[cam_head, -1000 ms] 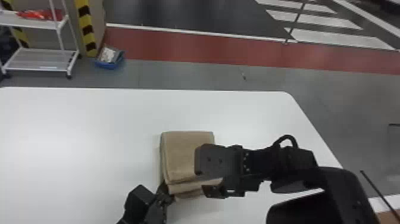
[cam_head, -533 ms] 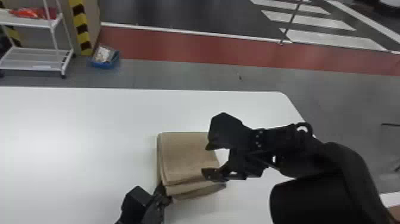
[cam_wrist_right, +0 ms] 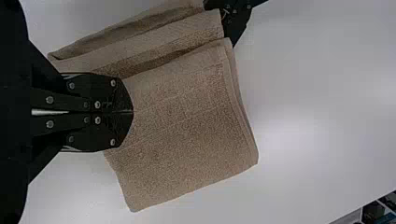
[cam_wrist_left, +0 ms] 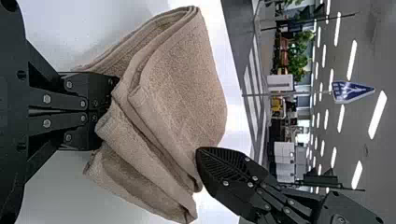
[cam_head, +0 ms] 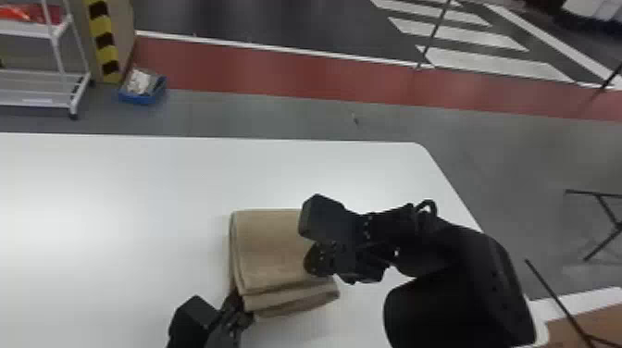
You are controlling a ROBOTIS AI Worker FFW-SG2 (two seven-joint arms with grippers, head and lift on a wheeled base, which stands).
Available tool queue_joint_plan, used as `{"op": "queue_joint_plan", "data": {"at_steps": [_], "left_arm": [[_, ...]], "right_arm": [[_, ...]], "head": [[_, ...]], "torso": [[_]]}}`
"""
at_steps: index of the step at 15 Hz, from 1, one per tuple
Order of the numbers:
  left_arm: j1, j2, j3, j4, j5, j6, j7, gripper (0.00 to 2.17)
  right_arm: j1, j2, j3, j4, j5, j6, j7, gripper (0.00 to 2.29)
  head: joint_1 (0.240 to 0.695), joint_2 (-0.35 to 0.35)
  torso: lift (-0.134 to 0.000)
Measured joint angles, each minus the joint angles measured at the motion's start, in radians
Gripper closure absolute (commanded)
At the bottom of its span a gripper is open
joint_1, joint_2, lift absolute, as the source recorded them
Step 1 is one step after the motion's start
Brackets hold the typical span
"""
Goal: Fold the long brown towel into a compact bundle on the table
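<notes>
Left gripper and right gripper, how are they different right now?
The left gripper is down at the near left corner of the towel, while the right gripper is over the towel's right side.

The left gripper's jaws are pinching some cloth, but the right gripper's jaws are closed with no cloth to be seen between them.

Both are black, and both have their jaws closed.
</notes>
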Motion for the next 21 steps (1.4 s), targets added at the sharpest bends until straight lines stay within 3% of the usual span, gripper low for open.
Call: {"op": "queue_joint_plan", "data": {"at_steps": [1, 5, 9, 21], "left_arm": [[0.009, 0.0, 0.0, -0.026, 0.0, 0.027, -0.012, 0.01], [0.023, 0.0, 0.005, -0.082, -0.004, 0.08, -0.033, 0.01], [0.016, 0.0, 0.019, -0.097, -0.016, 0.113, -0.116, 0.01], [0.015, 0.0, 0.1, -0.201, 0.008, 0.194, -0.125, 0.02]], "right_arm": [[0.0, 0.01, 0.005, 0.019, 0.011, -0.014, 0.0, 1.6], [-0.012, 0.034, 0.023, 0.061, 0.026, -0.03, 0.0, 1.6], [-0.018, 0.048, 0.025, 0.079, 0.027, -0.03, 0.0, 1.6], [-0.046, 0.064, 0.023, 0.126, 0.027, -0.034, 0.0, 1.6]], "head": [[0.695, -0.278], [0.695, -0.264], [0.695, -0.263], [0.695, -0.196]], "torso": [[-0.125], [-0.125], [-0.125], [-0.125]]}}
